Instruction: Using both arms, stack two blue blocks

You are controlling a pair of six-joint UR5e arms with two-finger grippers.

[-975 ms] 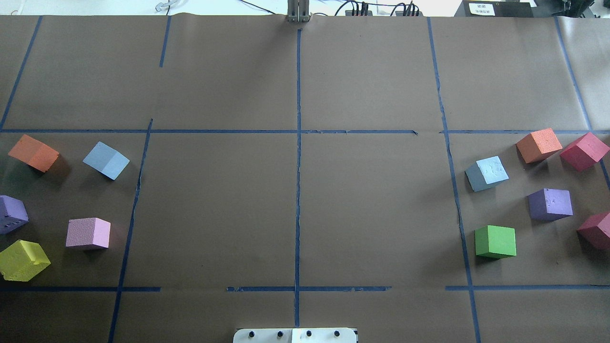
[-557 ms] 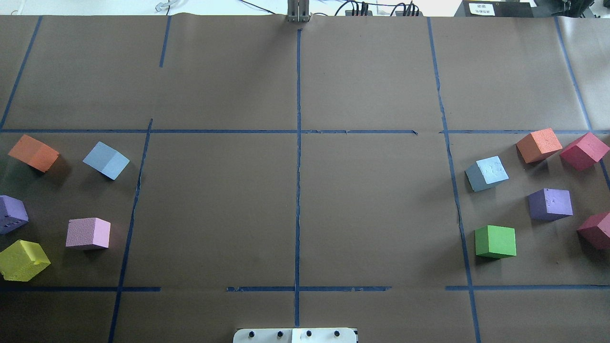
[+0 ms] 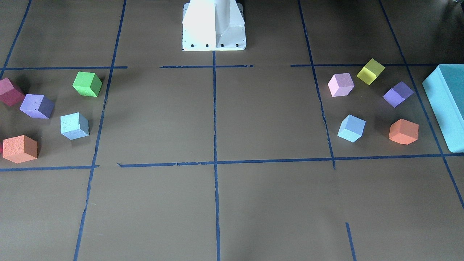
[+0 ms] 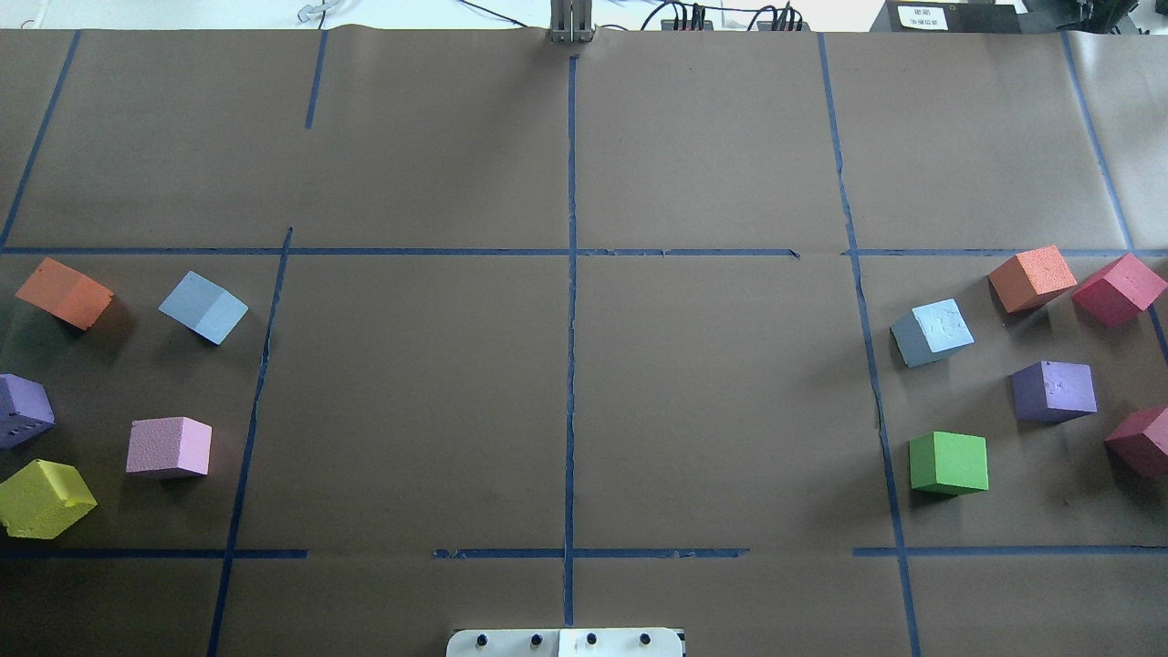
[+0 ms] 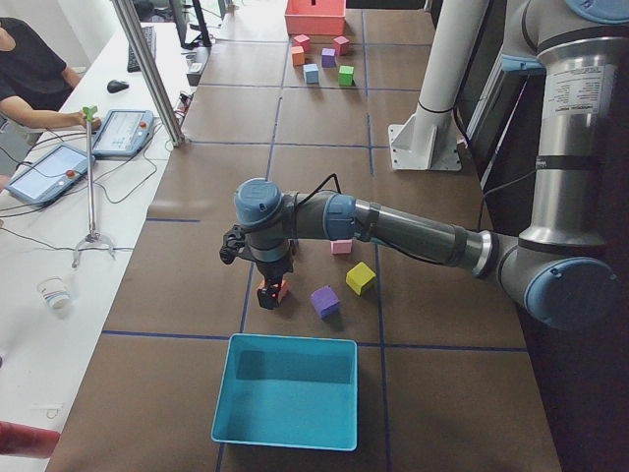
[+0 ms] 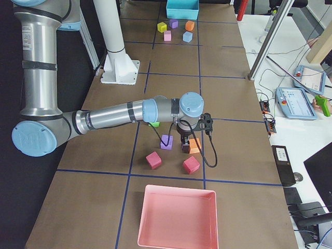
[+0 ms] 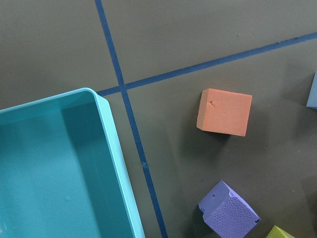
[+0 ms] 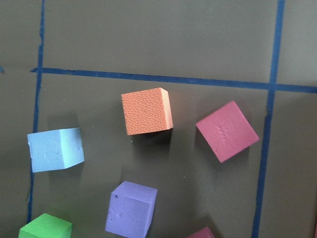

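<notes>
overhead: nothing has moved since a second ago; the left blue block (image 4: 203, 307) and right blue block (image 4: 931, 332) lie well apart at opposite table ends. left side view: left gripper (image 5: 272, 290) hangs high near a teal box (image 5: 285, 388), jaws unreadable. right side view: right gripper (image 6: 185, 147) is just beside an orange cube (image 6: 195, 146); i cannot tell how its jaws stand.

Open paper on the table (image 4: 411, 392) runs wide between the two clusters of cubes. The left blue block (image 4: 203, 307) sits at its cluster's inner edge, apart from the left orange cube (image 4: 64, 292) on its outer side and the pink cube (image 4: 169, 447) nearer the robot, with the teal box (image 3: 446, 105) walling the outer end. The right blue block (image 4: 932, 332), also at the inner edge, has gaps all round; the right orange cube (image 4: 1031, 277), purple cube (image 4: 1053, 391) and green cube (image 4: 948, 463) stand near.
</notes>
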